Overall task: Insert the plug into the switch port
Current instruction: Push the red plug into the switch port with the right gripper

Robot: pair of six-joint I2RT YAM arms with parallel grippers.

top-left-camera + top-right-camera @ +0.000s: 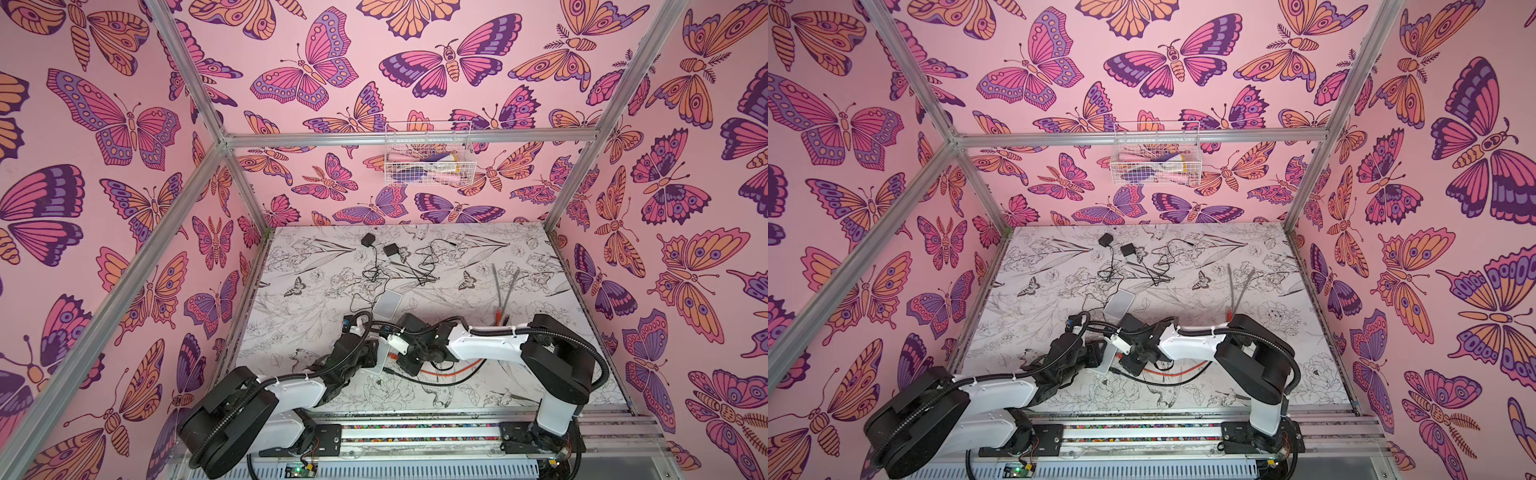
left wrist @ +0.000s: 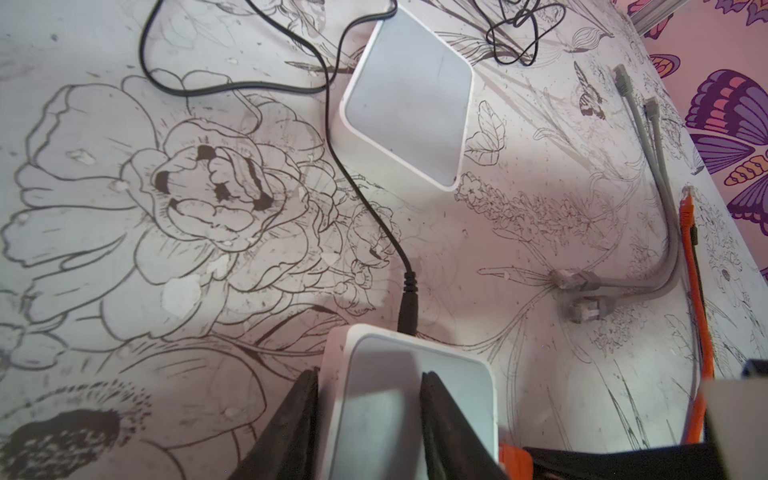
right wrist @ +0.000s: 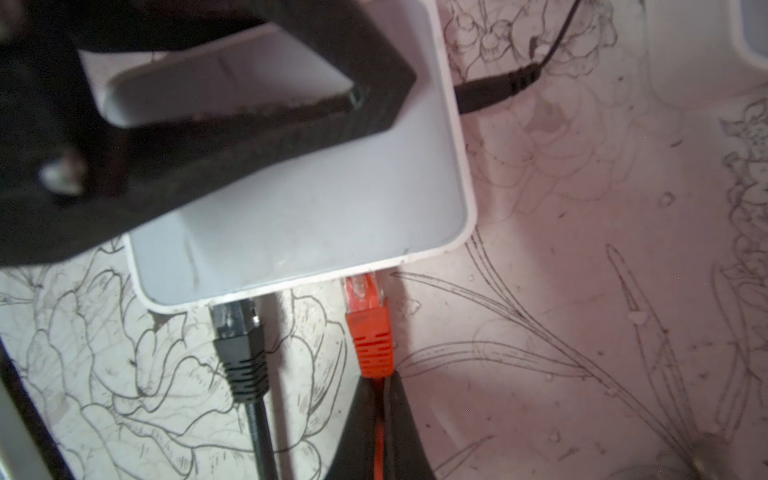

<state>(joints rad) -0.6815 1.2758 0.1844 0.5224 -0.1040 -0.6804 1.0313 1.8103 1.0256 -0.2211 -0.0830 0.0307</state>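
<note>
My left gripper [image 2: 370, 376] is closing on a white switch [image 2: 407, 395], one finger on its side and one on its top face. An orange plug [image 3: 368, 328] points at the port side of the switch [image 3: 311, 208]. Its clear tip meets that edge, and how deep it sits I cannot tell. My right gripper [image 3: 380, 378] is shut on the orange cable right behind the plug's boot. A black plug [image 3: 241, 345] sits in a port beside it. In both top views the two grippers meet at the table's middle front, around the switch [image 1: 380, 357] [image 1: 1109, 353].
A second white switch [image 2: 409, 99] [image 1: 387, 304] lies further back. A black power lead [image 2: 409, 307] enters the first switch's far side. Two grey cables [image 2: 648, 137] [image 1: 505, 291] and the orange cable's other end [image 2: 688, 216] lie to the right. Black adapters [image 1: 368, 240] with tangled leads lie at the back.
</note>
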